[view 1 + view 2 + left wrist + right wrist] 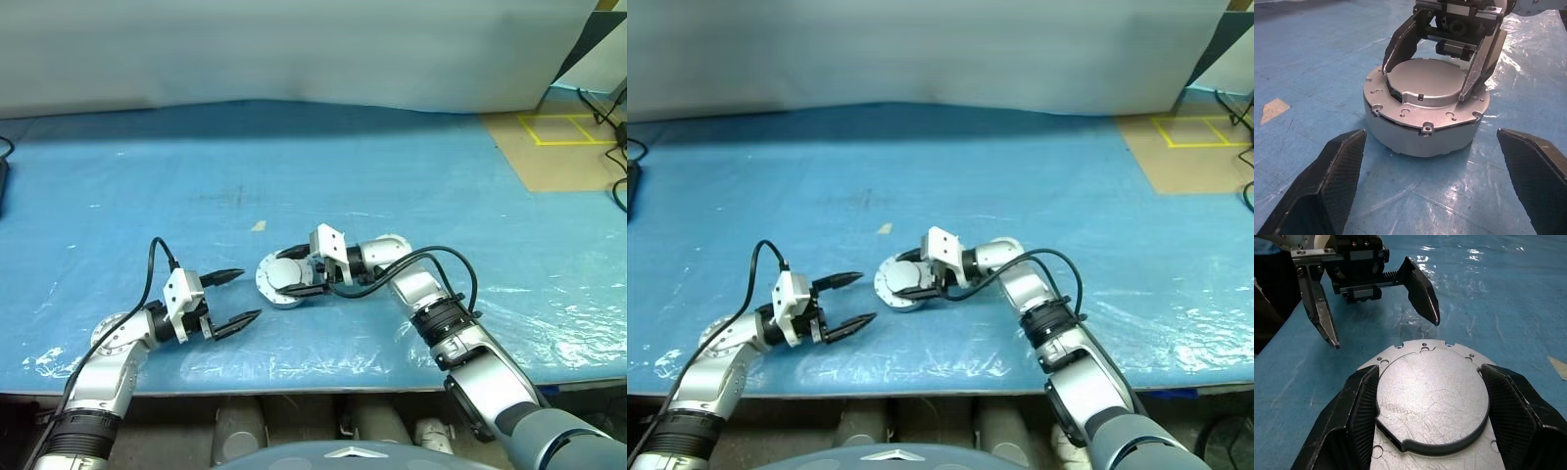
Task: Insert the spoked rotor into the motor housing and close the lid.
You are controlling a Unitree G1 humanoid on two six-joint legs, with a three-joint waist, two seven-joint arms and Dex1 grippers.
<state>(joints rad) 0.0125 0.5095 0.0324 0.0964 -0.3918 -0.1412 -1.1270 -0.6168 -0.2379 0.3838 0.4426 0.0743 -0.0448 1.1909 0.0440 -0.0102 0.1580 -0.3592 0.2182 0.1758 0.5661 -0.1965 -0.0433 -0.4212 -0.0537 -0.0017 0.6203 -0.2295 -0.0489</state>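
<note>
A blue plastic-covered surface carries one round silver motor housing, standing upright near the front edge, roughly in the middle between the two robot arms. On top of the housing sits one round grey disc, the lid, lying flat and centred, with the housing's wider flange and its small screw holes showing all around it. There are two claws. The right claw reaches in from the right, pointing left and slightly down, and its two black fingers press against opposite edges of the lid, so it is clamped on the lid. The left claw hovers just left of the housing, pointing toward it, with its two black fingers spread wide apart and touching nothing; a strip of bare blue surface lies between its fingertips and the housing. One small tan scrap of tape lies on the surface just behind the housing. The rotor is not visible from outside; whether it lies beneath the lid cannot be told. Beyond the surface's far right corner is a brown floor patch with one yellow taped square, and black cables trail beside it.
</note>
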